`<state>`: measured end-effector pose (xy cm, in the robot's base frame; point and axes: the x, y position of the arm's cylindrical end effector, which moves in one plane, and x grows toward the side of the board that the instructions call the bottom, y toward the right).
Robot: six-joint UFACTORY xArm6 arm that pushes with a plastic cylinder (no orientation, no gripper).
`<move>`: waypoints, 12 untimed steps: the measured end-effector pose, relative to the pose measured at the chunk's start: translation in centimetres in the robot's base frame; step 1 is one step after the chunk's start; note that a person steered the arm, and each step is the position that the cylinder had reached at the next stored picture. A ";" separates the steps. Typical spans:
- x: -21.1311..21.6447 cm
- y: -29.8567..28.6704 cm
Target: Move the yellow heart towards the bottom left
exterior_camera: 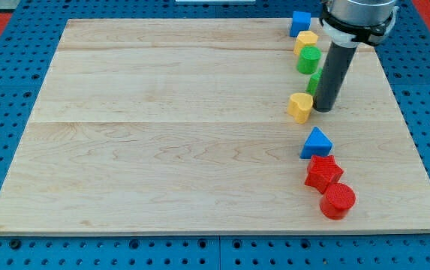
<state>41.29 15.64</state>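
Note:
The yellow heart [300, 106] lies on the wooden board [162, 150] right of centre. My tip [323, 109] rests just to the heart's right, touching or nearly touching it. The dark rod rises from there to the view's top and hides most of a green block [314, 82] behind it.
Above the heart, a column runs up: the green block, a green cylinder [308, 59], a yellow block [305, 41] and a blue block [300, 22]. Below the heart lie a blue triangle [316, 143], a red block [323, 172] and a red cylinder [338, 200].

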 end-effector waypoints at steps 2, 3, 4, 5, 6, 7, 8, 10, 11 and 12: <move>0.8 -8.8; 2.2 -10.8; 4.1 -11.9; 5.0 -15.7; 5.0 -19.0; 5.1 -21.5; 6.0 -25.3; 8.7 -30.0; 10.4 -30.0; 11.0 -33.2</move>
